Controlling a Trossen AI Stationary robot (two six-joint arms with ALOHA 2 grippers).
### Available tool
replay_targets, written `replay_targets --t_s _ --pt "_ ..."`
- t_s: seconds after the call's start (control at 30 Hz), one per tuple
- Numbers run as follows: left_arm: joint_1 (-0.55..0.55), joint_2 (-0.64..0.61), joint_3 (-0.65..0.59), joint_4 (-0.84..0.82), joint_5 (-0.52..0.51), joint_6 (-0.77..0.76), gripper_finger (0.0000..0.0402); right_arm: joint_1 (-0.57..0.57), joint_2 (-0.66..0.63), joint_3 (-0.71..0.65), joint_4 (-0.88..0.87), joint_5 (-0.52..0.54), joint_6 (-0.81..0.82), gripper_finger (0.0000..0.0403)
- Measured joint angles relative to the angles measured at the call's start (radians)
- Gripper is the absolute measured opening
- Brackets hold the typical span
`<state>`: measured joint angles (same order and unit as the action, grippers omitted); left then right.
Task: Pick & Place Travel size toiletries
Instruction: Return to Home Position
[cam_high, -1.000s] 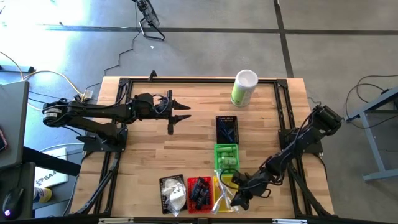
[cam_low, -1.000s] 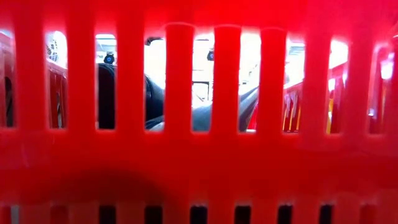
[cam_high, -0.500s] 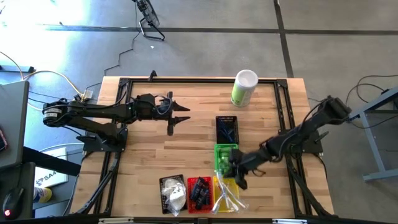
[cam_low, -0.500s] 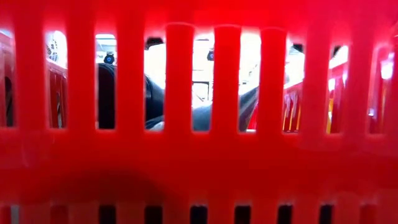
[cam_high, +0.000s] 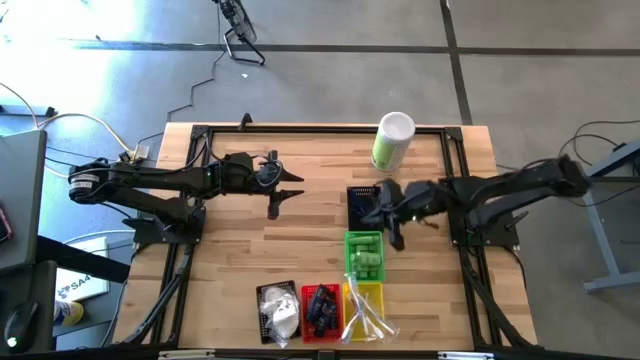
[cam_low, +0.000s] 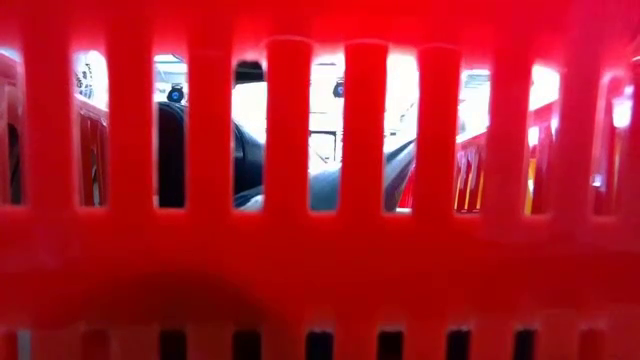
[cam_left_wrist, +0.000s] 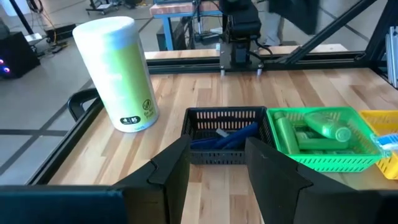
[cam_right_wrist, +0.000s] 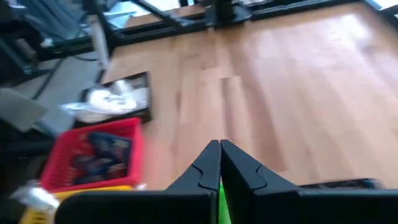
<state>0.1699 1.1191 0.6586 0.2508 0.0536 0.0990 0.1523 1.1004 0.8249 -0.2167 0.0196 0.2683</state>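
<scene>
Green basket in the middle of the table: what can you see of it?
The green basket is a small rectangular bin of bright plastic with slotted walls, open on top, standing upright on the wooden table. Small green bottles lie inside. It sits in a row between a black basket and a yellow basket.

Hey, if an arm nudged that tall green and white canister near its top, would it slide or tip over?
Probably tip: the canister stands upright, tall against a narrow base. Its round side suggests it would then roll across the table. Its smooth wall may be slippery to grip. Nearest is the shut right gripper; the open left gripper waits.
</scene>
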Motion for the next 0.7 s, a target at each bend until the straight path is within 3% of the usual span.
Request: replay_targets --t_s 0.27,0.7 --pt "0.000 -0.071 0.000 -0.024 0.000 0.036 0.0152 -0.111 -0.068 0.000 -0.071 -0.001 -0.090 0.0004" --pt "0.000 -0.481 0.001 -0.534 -0.072 0.073 0.0152 -0.177 -0.073 0.000 -0.074 -0.030 -0.139 0.0004"
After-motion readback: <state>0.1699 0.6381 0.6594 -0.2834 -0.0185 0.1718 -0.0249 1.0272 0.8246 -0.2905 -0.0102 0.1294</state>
